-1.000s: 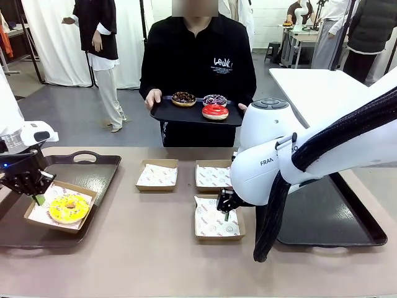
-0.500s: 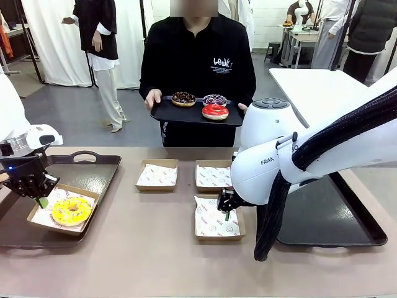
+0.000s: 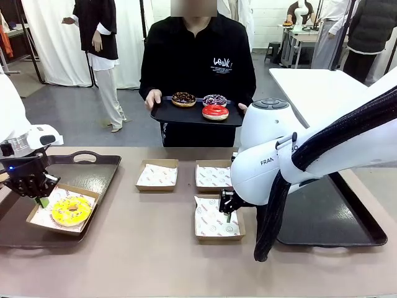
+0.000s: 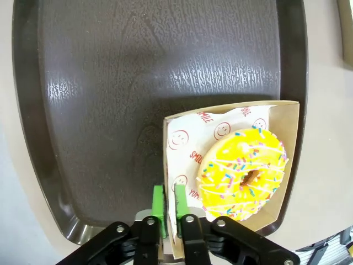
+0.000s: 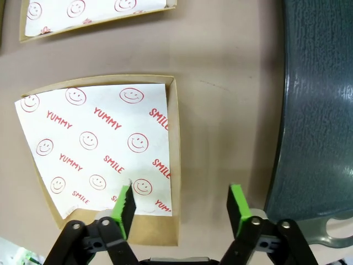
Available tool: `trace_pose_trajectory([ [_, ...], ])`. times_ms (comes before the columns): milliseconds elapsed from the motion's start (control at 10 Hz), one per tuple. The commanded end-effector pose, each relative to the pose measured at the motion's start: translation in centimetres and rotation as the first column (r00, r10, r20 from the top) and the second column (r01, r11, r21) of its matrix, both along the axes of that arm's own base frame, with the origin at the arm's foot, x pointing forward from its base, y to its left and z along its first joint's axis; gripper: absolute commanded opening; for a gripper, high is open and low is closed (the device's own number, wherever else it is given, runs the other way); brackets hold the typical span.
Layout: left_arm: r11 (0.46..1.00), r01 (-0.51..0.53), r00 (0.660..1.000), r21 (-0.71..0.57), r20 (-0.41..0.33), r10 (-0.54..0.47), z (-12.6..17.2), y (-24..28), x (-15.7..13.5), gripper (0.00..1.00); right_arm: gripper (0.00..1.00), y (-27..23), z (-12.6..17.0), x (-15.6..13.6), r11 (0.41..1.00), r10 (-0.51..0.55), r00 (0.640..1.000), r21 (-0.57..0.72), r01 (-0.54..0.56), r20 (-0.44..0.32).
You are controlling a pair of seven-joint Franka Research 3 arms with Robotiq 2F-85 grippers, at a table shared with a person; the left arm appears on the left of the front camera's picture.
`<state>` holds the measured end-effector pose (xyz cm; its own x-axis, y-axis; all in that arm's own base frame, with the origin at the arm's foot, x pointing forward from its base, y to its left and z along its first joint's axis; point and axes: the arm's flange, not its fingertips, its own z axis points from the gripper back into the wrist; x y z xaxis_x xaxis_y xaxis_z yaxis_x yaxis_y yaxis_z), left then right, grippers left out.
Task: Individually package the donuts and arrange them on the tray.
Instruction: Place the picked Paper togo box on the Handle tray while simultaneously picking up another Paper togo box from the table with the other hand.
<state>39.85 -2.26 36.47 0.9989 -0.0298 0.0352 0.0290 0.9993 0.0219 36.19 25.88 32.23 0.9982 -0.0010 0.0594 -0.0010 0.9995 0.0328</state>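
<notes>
A yellow sprinkled donut (image 3: 71, 210) (image 4: 242, 170) lies in a paper-lined cardboard box (image 3: 36, 218) (image 4: 290, 143) on the dark left tray (image 3: 93, 171) (image 4: 138, 66). My left gripper (image 3: 38, 197) (image 4: 169, 207) is shut on that box's side wall, its green pads pinching the wall. My right gripper (image 3: 227, 211) (image 5: 181, 207) is open, with its pads on either side of the right wall of an empty lined box (image 3: 216, 218) (image 5: 174, 138). Across the table a person holds a black tray (image 3: 167, 113) with chocolate (image 3: 183, 98), purple (image 3: 214, 99) and red (image 3: 215, 112) donuts.
Two more empty lined boxes (image 3: 157, 175) (image 3: 213, 176) sit mid-table, one of them partly behind my right arm. A second dark tray (image 3: 347, 223) (image 5: 320, 110) lies at the right. Bare tabletop runs along the near edge.
My left gripper has carried the box with the yellow donut slightly rightward on the left tray, then stopped. The right gripper has stayed over the empty box.
</notes>
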Motion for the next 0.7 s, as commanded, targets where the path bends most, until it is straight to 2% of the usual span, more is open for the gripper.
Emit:
trace_pose_trajectory([
  [0, 1.0, -0.005, 1.0, 0.025, 0.02, 0.005, -0.67, -0.39, -1.26, 1.0, 0.4, 0.21, 0.01, 0.01, 1.0, 0.023, 1.0, 0.008, -0.023, -0.017],
  [100, 1.0, 0.001, 1.0, 0.01, 0.015, -0.001, -0.68, -0.62, -1.26, 0.57, 0.0, 0.37, 0.04, -0.08, 0.999, 0.029, 0.999, 0.018, -0.029, -0.016],
  [200, 1.0, 0.008, 1.0, 0.012, 0.012, -0.008, -0.71, -0.67, -1.35, 1.0, 0.24, 0.29, -0.02, -0.1, 0.999, 0.026, 1.0, 0.02, -0.026, -0.016],
  [300, 1.0, 0.006, 1.0, 0.002, 0.013, -0.006, -0.54, -0.56, -1.43, 1.0, 0.0, 0.24, -0.02, -0.1, 0.999, 0.022, 1.0, 0.023, -0.022, -0.014],
  [400, 1.0, 0.004, 1.0, 0.0, 0.017, -0.004, -0.37, -0.49, -1.45, 1.0, 0.0, 0.36, 0.01, -0.11, 1.0, 0.019, 1.0, 0.022, -0.019, -0.009],
  [500, 1.0, 0.004, 1.0, -0.003, 0.017, -0.004, -0.25, -0.52, -1.44, 0.95, 0.0, 0.47, 0.09, -0.05, 1.0, 0.011, 1.0, 0.021, -0.011, -0.004],
  [600, 1.0, 0.001, 1.0, -0.007, 0.013, -0.001, -0.25, -0.55, -1.4, 1.0, 0.0, 0.47, 0.14, -0.07, 1.0, 0.009, 1.0, 0.021, -0.009, -0.003],
])
